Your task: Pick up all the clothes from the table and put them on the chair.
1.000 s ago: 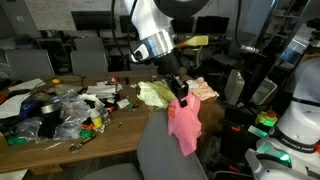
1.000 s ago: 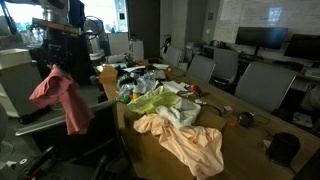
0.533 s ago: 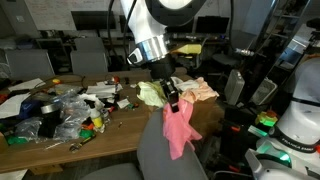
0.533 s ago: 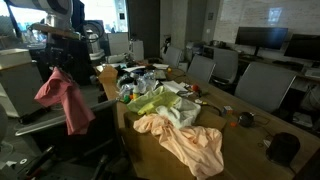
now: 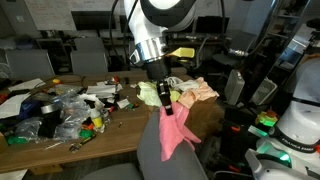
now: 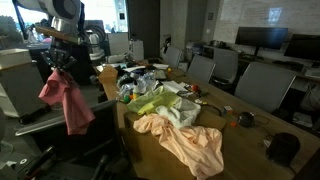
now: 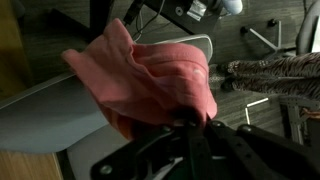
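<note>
The pincer (image 5: 166,100) is clenched on the top of a soft pink fabric garment (image 5: 175,130), which hangs straight down from it in loose folds. In the wrist view the dark pincer (image 7: 190,118) pinches a bunched handful of the pink cloth (image 7: 150,80), and the rest spreads out past the fingertips.

Just below the pincer, under the dangling hem, is the rounded back of the large grey upholstered chair (image 5: 158,158); whether the cloth touches it I cannot tell. In the wrist view the chair's smooth grey surface (image 7: 40,105) lies beyond the garment.

In an exterior view the long brown wooden table (image 6: 250,150) stands off to the side of the pincer (image 6: 57,72), well clear of the hanging pink garment (image 6: 65,100). On the table, a pale yellow-green garment (image 6: 155,102) lies nearer the pincer and a crumpled peach-orange one (image 6: 195,145) farther along. Beyond the pincer, at the table's other end, sits a heap of clear plastic bags and small colourful bits (image 5: 65,110); any print on them is too small to read
</note>
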### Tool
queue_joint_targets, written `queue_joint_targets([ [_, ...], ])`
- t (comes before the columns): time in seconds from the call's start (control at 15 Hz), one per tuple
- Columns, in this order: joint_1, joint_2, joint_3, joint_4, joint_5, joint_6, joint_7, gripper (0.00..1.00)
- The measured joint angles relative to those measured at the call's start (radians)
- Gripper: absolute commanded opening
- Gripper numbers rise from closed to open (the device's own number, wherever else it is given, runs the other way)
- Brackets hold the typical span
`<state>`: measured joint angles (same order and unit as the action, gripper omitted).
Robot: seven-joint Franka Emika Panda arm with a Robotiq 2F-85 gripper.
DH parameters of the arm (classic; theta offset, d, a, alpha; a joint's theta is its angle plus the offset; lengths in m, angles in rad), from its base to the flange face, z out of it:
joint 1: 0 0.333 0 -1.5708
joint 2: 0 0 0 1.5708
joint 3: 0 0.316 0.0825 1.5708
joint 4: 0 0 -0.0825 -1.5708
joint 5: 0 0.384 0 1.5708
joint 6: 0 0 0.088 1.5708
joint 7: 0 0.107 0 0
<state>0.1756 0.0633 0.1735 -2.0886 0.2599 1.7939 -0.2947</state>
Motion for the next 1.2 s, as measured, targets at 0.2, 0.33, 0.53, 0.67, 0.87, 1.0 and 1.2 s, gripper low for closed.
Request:
queue_joint_targets([
  [0.2, -0.017, 0.014, -0.007, 0.001, 0.050, 0.000, 0.020, 0.03],
  [0.33, -0.025, 0.020, -0.011, 0.002, 0.074, 0.000, 0.026, 0.05],
  [0.53, -0.033, 0.022, -0.015, 0.002, 0.091, 0.000, 0.035, 0.33],
  [0.67, -0.036, 0.022, -0.018, 0.003, 0.098, 0.000, 0.038, 0.48],
  [0.87, -0.039, 0.022, -0.022, 0.007, 0.100, 0.001, 0.042, 0.70],
  [1.0, -0.040, 0.022, -0.024, 0.011, 0.100, 0.001, 0.044, 0.84],
  [1.2, -0.045, 0.022, -0.028, 0.017, 0.101, 0.001, 0.047, 1.00],
])
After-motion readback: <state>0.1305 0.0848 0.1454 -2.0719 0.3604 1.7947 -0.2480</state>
